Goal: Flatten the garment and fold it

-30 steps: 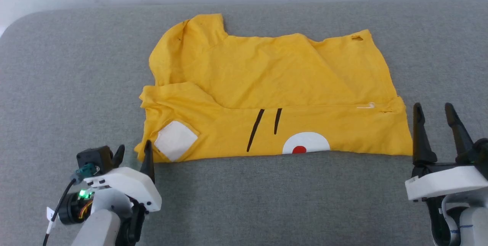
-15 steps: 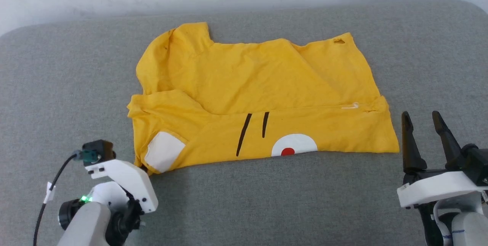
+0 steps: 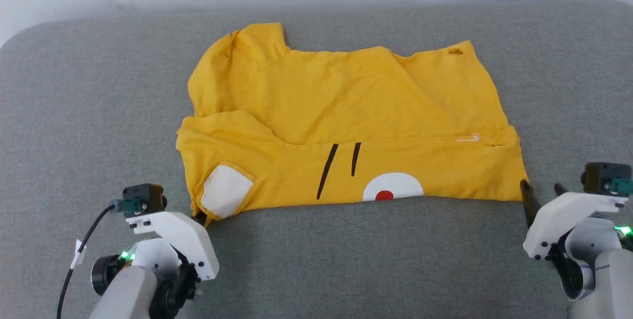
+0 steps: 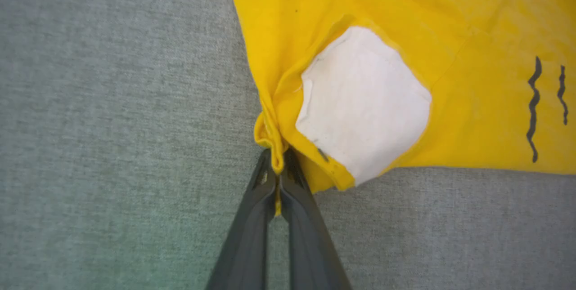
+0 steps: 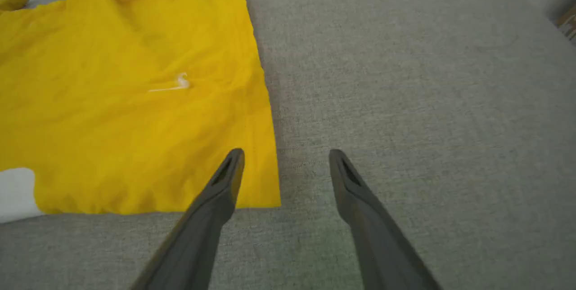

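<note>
Grey surface (image 3: 346,259), left gripper (image 4: 275,165) pinching garment (image 3: 346,106) corner

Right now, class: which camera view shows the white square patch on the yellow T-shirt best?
The left wrist view: the white patch is large there, its stitched edge clear. The head view shows it small, near the T-shirt's near-left corner. The right wrist view catches a white sliver at its edge; which patch is unclear.

Your right gripper (image 5: 285,155) stands spread, one finger over the near corner of the yellow garment (image 5: 135,123), the other over the grey counter (image 5: 405,78).
</note>
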You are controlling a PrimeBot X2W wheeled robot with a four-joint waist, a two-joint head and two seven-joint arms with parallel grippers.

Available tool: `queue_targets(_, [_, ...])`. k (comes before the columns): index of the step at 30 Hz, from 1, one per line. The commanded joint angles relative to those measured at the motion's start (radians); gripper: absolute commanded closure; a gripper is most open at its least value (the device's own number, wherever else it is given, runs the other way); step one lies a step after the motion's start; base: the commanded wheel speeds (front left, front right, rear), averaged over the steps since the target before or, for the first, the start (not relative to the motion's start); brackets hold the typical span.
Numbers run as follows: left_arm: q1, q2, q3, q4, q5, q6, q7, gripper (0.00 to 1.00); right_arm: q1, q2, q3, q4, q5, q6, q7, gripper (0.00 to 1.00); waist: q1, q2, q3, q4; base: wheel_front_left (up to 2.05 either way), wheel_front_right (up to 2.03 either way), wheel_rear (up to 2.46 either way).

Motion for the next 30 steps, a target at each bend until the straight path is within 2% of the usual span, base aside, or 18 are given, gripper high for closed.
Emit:
queue_targets(1, [0.006, -0.008, -0.012, 0.006, 0.007, -0.014, -0.004, 1.00, -0.042, 0.003, -0.020, 0.049, 0.002, -0.002, 0.105, 0.00, 0.0000, 0.0000, 0.010, 0.013, 0.00, 0.00, 0.00])
queue_targets(6, [-0.007, -0.012, -0.021, 0.009, 0.014, -0.025, -0.030, 1.00, -0.100, 0.003, -0.022, 0.102, -0.013, -0.002, 0.336, 0.00, 0.0000, 0.0000, 0.025, 0.029, 0.00, 0.00, 0.00])
queue_targets(7, [-0.010, -0.013, -0.023, 0.010, 0.016, -0.027, -0.035, 1.00, -0.105, 0.003, -0.021, 0.105, -0.020, -0.002, 0.378, 0.09, 0.0000, 0.0000, 0.028, 0.032, 0.00, 0.00, 0.00])
queue_targets(8, [-0.012, -0.012, -0.024, 0.011, 0.018, -0.030, -0.043, 1.00, -0.108, 0.003, -0.020, 0.106, -0.029, -0.002, 0.423, 0.53, 0.0000, 0.0000, 0.030, 0.034, 0.00, 0.00, 0.00])
queue_targets(9, [-0.015, -0.012, -0.026, 0.011, 0.022, -0.033, -0.052, 1.00, -0.108, 0.002, -0.021, 0.104, -0.039, -0.002, 0.467, 0.73, 0.0000, 0.0000, 0.032, 0.036, 0.00, 0.00, 0.00])
queue_targets(10, [-0.017, -0.012, -0.028, 0.011, 0.026, -0.035, -0.062, 1.00, -0.108, 0.002, -0.024, 0.098, -0.046, -0.002, 0.506, 1.00, 0.0000, 0.0000, 0.034, 0.039, 0.00, 0.00, 0.00])
queue_targets(12, [-0.021, -0.012, -0.030, 0.013, 0.035, -0.038, -0.088, 1.00, -0.108, 0.002, -0.030, 0.075, -0.050, -0.002, 0.553, 1.00, 0.0000, 0.0000, 0.035, 0.044, 0.00, 0.00, 0.00])
queue_targets(14, [-0.027, -0.011, -0.032, 0.016, 0.047, -0.042, -0.120, 1.00, -0.108, -0.002, -0.034, 0.038, -0.048, -0.002, 0.545, 1.00, 0.0000, 0.0000, 0.033, 0.049, 0.00, 0.00, 0.00])
queue_targets(21, [-0.024, -0.003, -0.032, 0.003, 0.095, -0.027, -0.231, 1.00, -0.038, -0.006, -0.060, -0.128, -0.001, -0.002, 0.387, 1.00, 0.0000, 0.0000, 0.000, 0.073, 0.00, 0.00, 0.00])
queue_targets(26, [0.017, 0.017, -0.027, -0.043, 0.107, -0.002, -0.239, 1.00, 0.046, -0.003, -0.087, -0.246, 0.020, -0.002, 0.370, 1.00, 0.0000, 0.0000, -0.018, 0.076, 0.00, 0.00, 0.00])
queue_targets(30, [0.078, 0.032, -0.026, -0.105, 0.103, 0.030, -0.202, 1.00, 0.139, 0.000, -0.119, -0.353, 0.042, -0.002, 0.388, 1.00, 0.0000, 0.0000, -0.027, 0.079, 0.00, 0.00, 0.00])
